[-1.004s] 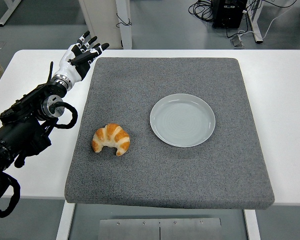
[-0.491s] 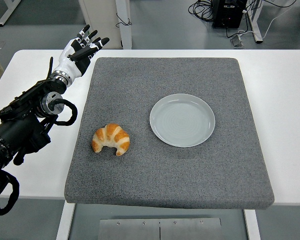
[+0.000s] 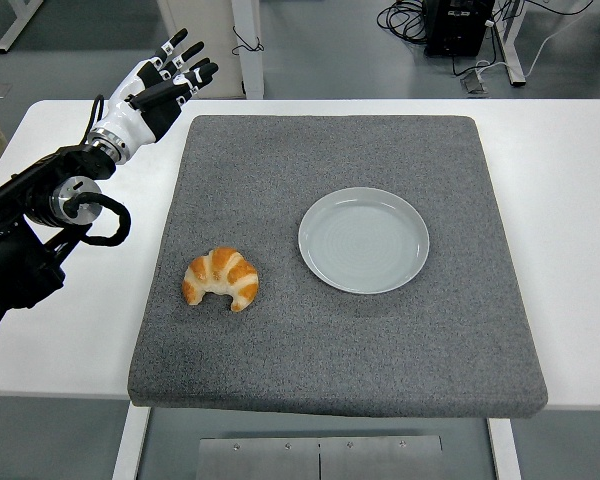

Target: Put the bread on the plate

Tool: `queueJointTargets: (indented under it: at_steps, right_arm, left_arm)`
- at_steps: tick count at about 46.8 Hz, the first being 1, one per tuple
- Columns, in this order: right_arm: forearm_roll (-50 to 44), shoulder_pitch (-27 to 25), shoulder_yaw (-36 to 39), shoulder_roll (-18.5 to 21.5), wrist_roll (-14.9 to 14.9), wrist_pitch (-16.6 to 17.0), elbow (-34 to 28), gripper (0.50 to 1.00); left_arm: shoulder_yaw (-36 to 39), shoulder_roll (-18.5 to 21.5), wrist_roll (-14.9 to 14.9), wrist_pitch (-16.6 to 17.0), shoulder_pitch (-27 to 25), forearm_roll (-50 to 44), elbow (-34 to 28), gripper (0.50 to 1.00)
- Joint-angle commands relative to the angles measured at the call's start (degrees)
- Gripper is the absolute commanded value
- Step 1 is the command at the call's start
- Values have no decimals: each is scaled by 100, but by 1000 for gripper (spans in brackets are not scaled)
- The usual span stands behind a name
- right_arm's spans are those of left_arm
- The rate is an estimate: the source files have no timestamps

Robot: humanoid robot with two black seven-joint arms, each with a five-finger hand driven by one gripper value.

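Note:
A golden croissant (image 3: 221, 279) lies on the left part of a grey mat (image 3: 330, 330). An empty pale grey plate (image 3: 364, 240) sits on the mat, to the right of the croissant and apart from it. My left hand (image 3: 160, 88) is white with black fingertips. It is raised over the table's far left corner, beyond the mat's edge, fingers spread and holding nothing. It is well above and behind the croissant. The right arm is out of view.
The mat covers most of the white table (image 3: 570, 170). My black left arm (image 3: 40, 220) reaches in over the table's left side. Table legs and cables (image 3: 430, 20) show on the floor behind.
My left hand has risen and drawn back to the left, away from the mat's corner. The croissant and plate have not moved.

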Motion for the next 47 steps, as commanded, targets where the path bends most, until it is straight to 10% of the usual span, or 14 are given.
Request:
queueJointTargets:
  at_steps: [1,27,47]
  right_arm:
    - [0,0,0,0,0,0,0,1000]
    - [0,0,0,0,0,0,0,1000]
    - [-9,0,0,0,0,0,0,1000]
  left_arm:
    - [-188,46,38,217,81,8,-295,972]
    - [646,1504,65,1070,-68,799,-2703,972]
    - [875,2357,645,1677,-60,2820,-4224,972]
